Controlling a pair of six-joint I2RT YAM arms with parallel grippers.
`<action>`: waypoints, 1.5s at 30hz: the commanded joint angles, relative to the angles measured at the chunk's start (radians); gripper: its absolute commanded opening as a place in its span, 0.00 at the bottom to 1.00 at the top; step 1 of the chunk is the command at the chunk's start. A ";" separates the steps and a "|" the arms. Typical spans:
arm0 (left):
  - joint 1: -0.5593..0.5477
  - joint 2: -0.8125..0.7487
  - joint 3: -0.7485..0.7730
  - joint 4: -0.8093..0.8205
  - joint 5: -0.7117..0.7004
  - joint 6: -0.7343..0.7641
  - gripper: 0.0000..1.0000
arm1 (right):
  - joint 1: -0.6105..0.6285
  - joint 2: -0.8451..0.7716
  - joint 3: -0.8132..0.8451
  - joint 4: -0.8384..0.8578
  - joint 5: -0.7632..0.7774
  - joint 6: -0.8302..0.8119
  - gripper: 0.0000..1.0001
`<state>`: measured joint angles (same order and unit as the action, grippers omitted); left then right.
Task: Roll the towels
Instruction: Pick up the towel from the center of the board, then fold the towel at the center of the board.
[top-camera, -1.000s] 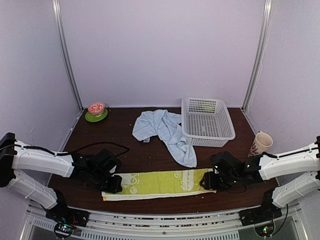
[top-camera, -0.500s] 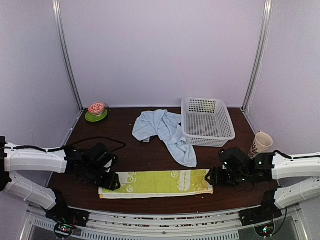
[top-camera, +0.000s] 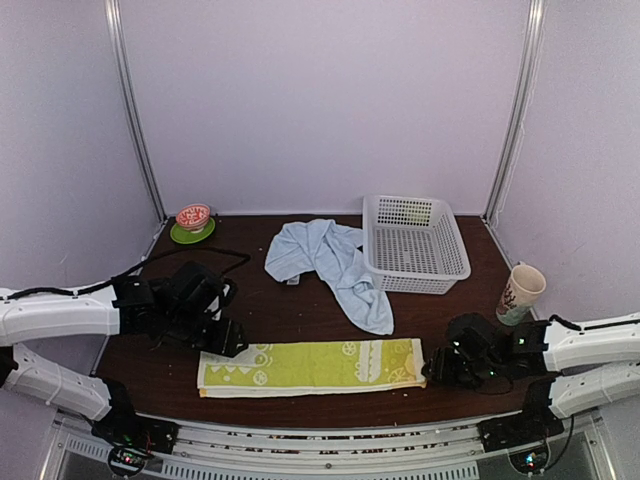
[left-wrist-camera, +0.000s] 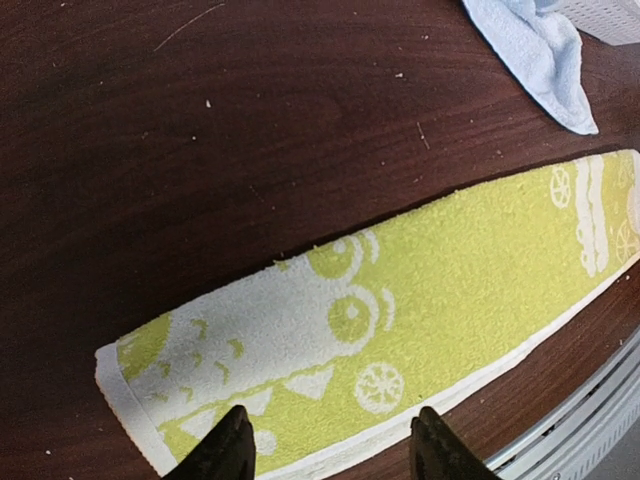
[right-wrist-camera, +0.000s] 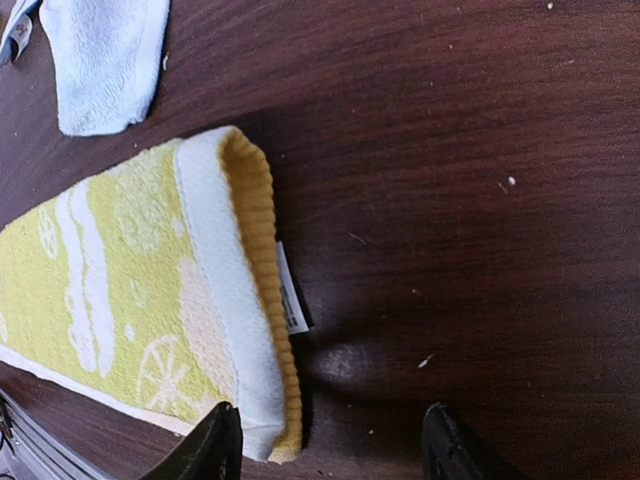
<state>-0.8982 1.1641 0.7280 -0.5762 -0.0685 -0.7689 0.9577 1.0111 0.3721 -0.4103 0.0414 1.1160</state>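
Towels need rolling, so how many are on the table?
2: the yellow-green towel lies flat along the near edge; the light-blue towel lies crumpled behind it, beside the basket.

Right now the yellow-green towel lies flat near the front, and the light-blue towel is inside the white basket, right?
No. The light-blue towel lies crumpled on the table beside the white basket, not inside it; the top view shows this. The yellow-green towel does lie flat near the front.

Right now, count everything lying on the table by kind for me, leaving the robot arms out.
Towels: 2, the yellow-green towel and the light-blue towel
Baskets: 1, the white basket
Cups: 1, the cup
Bowls: 1, the red bowl
Saucers: 1, the green saucer
Total: 6
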 joint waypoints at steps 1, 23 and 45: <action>0.005 0.015 0.006 0.069 -0.028 0.003 0.53 | -0.004 0.051 -0.024 0.113 -0.041 0.070 0.60; 0.006 -0.048 -0.069 0.130 -0.046 -0.009 0.49 | 0.020 0.200 0.051 -0.143 -0.042 -0.007 0.00; 0.005 0.109 0.031 0.229 0.044 0.042 0.44 | -0.114 -0.078 0.466 -0.398 0.087 -0.438 0.00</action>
<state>-0.8982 1.2636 0.7296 -0.4068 -0.0544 -0.7300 0.8455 0.9215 0.7822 -0.8165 0.1715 0.7734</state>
